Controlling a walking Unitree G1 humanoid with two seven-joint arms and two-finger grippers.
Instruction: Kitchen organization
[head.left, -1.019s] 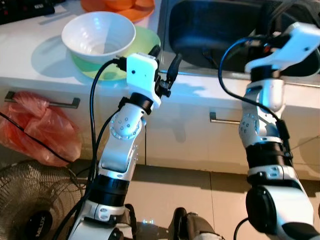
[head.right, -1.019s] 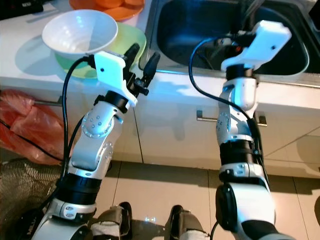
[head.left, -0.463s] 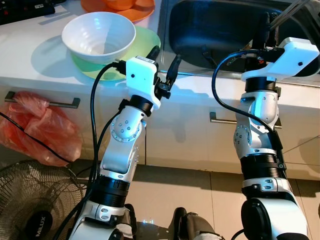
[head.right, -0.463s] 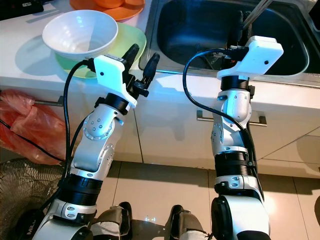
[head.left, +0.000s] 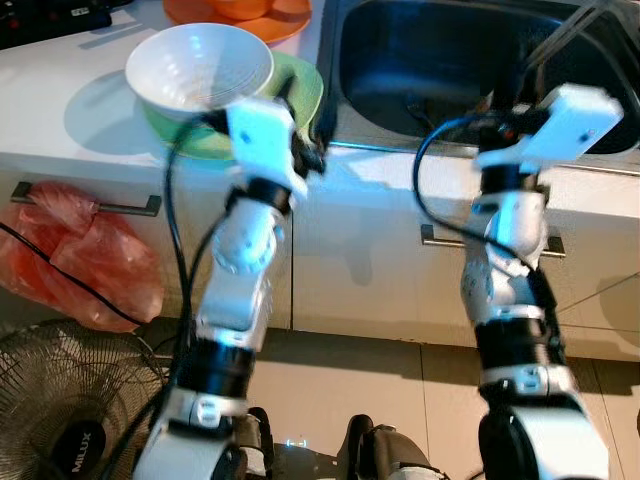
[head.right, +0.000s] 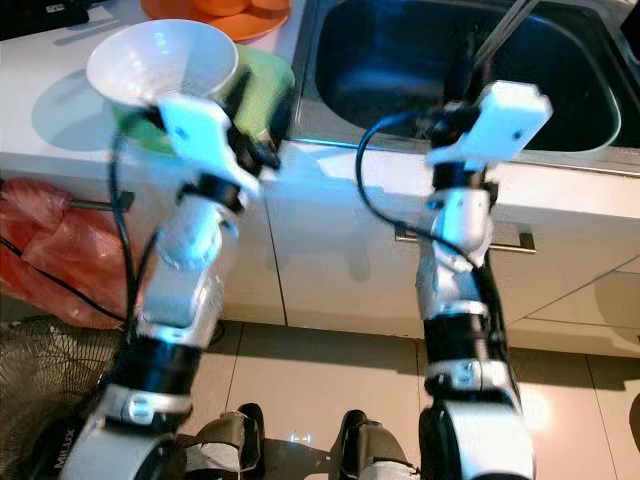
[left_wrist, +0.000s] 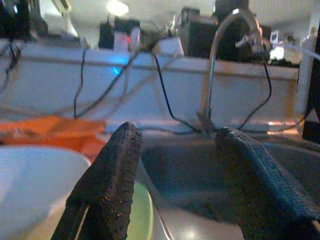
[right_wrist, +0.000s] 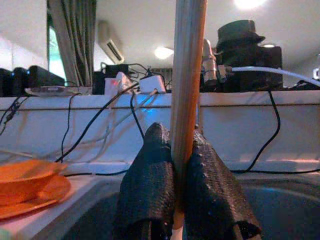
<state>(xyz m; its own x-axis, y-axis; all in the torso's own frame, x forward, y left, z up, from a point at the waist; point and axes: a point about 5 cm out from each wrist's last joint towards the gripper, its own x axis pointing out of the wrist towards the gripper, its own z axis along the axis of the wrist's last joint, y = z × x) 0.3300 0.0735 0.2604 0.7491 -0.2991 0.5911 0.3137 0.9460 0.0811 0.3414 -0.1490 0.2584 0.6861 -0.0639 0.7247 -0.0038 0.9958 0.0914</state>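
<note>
Right gripper (right_wrist: 172, 200) is raised over the near rim of the sink (head.left: 450, 60). Its 2 black fingers (right_wrist: 150, 185) are pressed together on a thin wooden stick (right_wrist: 187, 85), pinching it low on its length. The stick stands nearly upright between the pads and rises past the fingers; in the head views it shows as a pale rod (head.right: 503, 35) slanting up over the dark basin. What is at its lower end cannot be made out.

Left gripper (left_wrist: 175, 165) sits at the front edge of the white table (head.left: 60, 100), between the bowl and the sink's left rim. Its fingers (left_wrist: 110, 170) are spread apart with nothing between them. Head views of this arm are motion-blurred.

White bowl (head.left: 200, 65) rests on a green plate (head.left: 300, 85), just beside the left gripper. The left wrist view shows the bowl's white rim (left_wrist: 35, 180) and a slice of the green plate (left_wrist: 142, 215) next to the left finger. An orange plate (head.right: 215, 15) lies farther back on the table. A curved metal tap (left_wrist: 220, 45) stands behind the sink.

Below the table: cabinet doors with bar handles (head.left: 485, 240), a red plastic bag (head.left: 70, 260) hanging at the left, and a floor fan (head.left: 70, 410) on the floor.
</note>
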